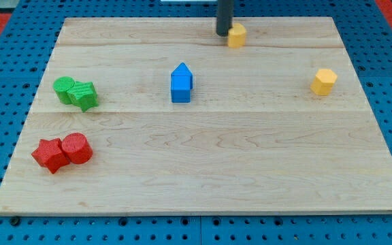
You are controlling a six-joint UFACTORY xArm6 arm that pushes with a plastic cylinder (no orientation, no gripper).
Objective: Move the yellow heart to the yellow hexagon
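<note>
Eight blocks lie on our wooden surface [203, 163]. We carry no gripper, so we hold nothing; our rod ends in my tip [223, 34], near twelve o'clock on the surface, touching or just beside the yellow heart [236, 35] at the heart's nine o'clock side. The yellow hexagon [324, 82] sits well apart, toward four o'clock from the heart. A blue cube and a blue triangular block [181, 84] behind it touch near the middle. At nine o'clock, two green blocks [75, 93] touch each other. At eight o'clock, a red star [50, 154] touches a red cylinder [77, 148].
</note>
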